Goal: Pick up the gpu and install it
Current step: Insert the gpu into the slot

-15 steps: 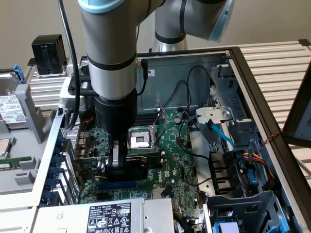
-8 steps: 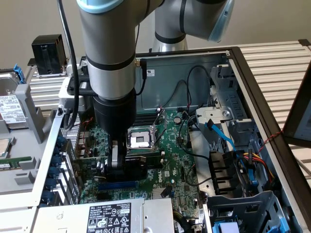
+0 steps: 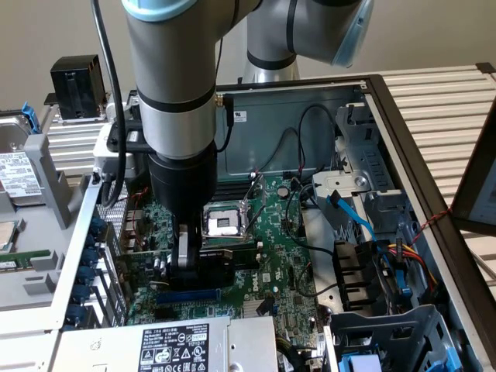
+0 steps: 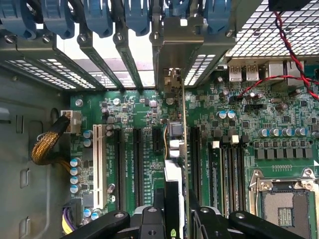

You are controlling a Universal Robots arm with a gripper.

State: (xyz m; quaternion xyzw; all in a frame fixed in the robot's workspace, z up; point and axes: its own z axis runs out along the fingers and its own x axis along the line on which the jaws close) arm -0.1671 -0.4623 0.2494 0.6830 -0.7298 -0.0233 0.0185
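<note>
On the exterior view's left, well apart from the tool, a grey metal drive caddy (image 3: 40,172) carries a hard drive with a white label too small to read, and a black box-shaped part (image 3: 76,84) stands behind it on the slatted bench (image 3: 442,97). Nearer, beside the tool, the blue plastic slot latches (image 4: 99,17) line the rear of the open grey steel computer case (image 3: 302,108). Just in front of the tool lies the silver power supply with a black sticker (image 3: 173,347), whose print is too fine to read.

The black two-fingered tool (image 3: 186,256) hangs low over the big green motherboard (image 4: 234,104), pinching the gpu (image 4: 174,144), a small green card seen edge-on in the wrist view, standing upright between the fingers (image 4: 149,221) with its silver bracket (image 4: 172,82) up against the rear slot openings. The card sits over a black expansion slot (image 4: 156,137); whether it is fully seated I cannot tell.

I judge the card light and stiff but fragile: best gripped on the shroud and board edges, kept square, never on the contacts.

Beyond the tool, toward the exterior view's right, are the bare silver processor socket (image 3: 223,225), then blue data cables (image 3: 353,217) and the drive cage
</note>
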